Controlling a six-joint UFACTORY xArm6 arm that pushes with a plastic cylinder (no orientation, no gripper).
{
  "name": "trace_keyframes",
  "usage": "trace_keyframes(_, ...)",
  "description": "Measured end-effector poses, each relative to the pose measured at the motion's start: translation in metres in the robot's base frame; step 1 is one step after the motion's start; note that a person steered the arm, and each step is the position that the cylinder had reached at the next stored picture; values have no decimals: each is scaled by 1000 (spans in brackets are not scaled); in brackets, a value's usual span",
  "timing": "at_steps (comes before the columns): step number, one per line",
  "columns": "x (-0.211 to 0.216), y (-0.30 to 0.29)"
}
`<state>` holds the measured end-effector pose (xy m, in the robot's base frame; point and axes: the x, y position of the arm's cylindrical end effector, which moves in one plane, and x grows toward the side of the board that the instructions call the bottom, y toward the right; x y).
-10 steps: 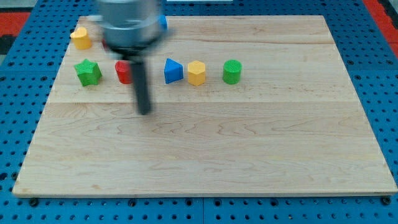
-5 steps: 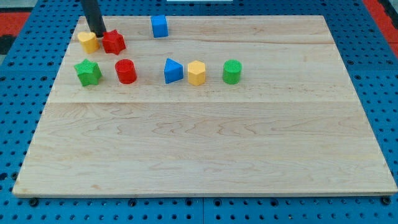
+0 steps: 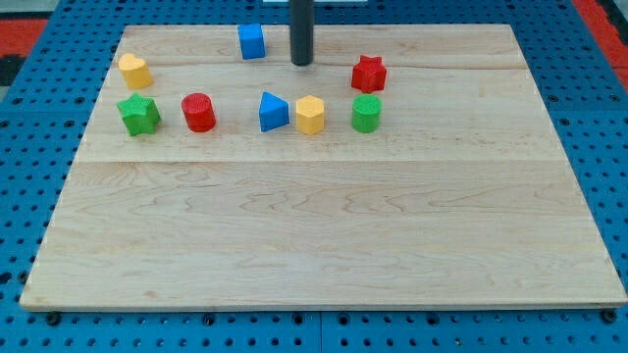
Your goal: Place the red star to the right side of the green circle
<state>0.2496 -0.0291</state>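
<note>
The small red star block [image 3: 369, 73] has crossed the wooden desk [image 3: 324, 245] from beside the yellow block [image 3: 133, 71] and now sits just at twelve o'clock of the green round block [image 3: 366, 113] (not yet right of it). My tip [image 3: 301, 63], no hand and holding nothing, stands apart at the star's nine o'clock.

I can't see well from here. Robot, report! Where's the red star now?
My tip off the blocks, right of blue cube. Red star just above green circle, not right of it. Nothing blocking.
</note>
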Motion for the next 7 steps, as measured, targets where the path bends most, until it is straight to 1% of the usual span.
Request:
trace_keyframes(1, 22, 83)
trace_keyframes(2, 73, 168)
trace_keyframes(4, 59, 175)
trace_keyframes(6, 82, 156)
trace_keyframes(7, 70, 141)
